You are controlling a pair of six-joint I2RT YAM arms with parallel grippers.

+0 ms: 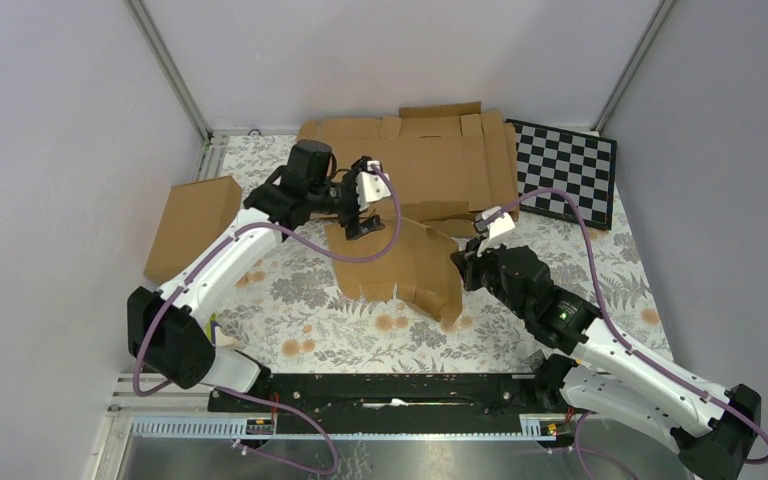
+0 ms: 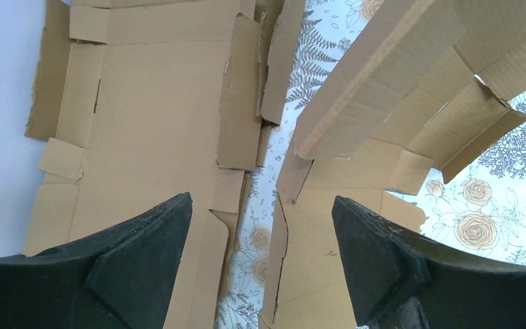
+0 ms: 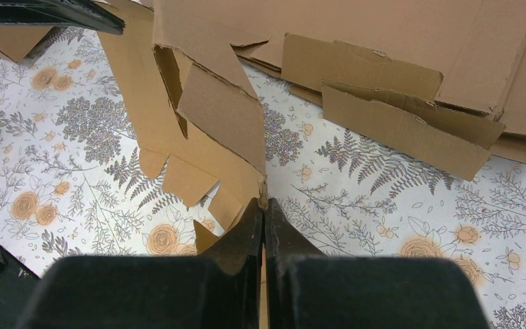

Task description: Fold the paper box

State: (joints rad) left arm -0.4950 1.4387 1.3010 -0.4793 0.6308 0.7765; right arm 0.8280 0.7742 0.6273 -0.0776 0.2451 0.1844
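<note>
The paper box (image 1: 400, 262) lies partly folded on the flowered tablecloth in the middle, a small brown corrugated mailer with tabbed flaps, and its right wall is raised. My left gripper (image 1: 365, 222) hovers open over the box's far left corner. In the left wrist view this gripper (image 2: 261, 202) holds nothing, with the box (image 2: 397, 103) to the right under one finger. My right gripper (image 1: 457, 268) is shut on the box's right flap. In the right wrist view its jaws (image 3: 264, 205) pinch the cardboard edge of the box (image 3: 212, 116).
Wide flat cardboard sheets (image 1: 430, 150) lie at the back, right behind the box. A larger brown carton (image 1: 192, 222) leans at the left wall. A checkerboard (image 1: 565, 170) rests at the back right. Walls close in on the left, back and right.
</note>
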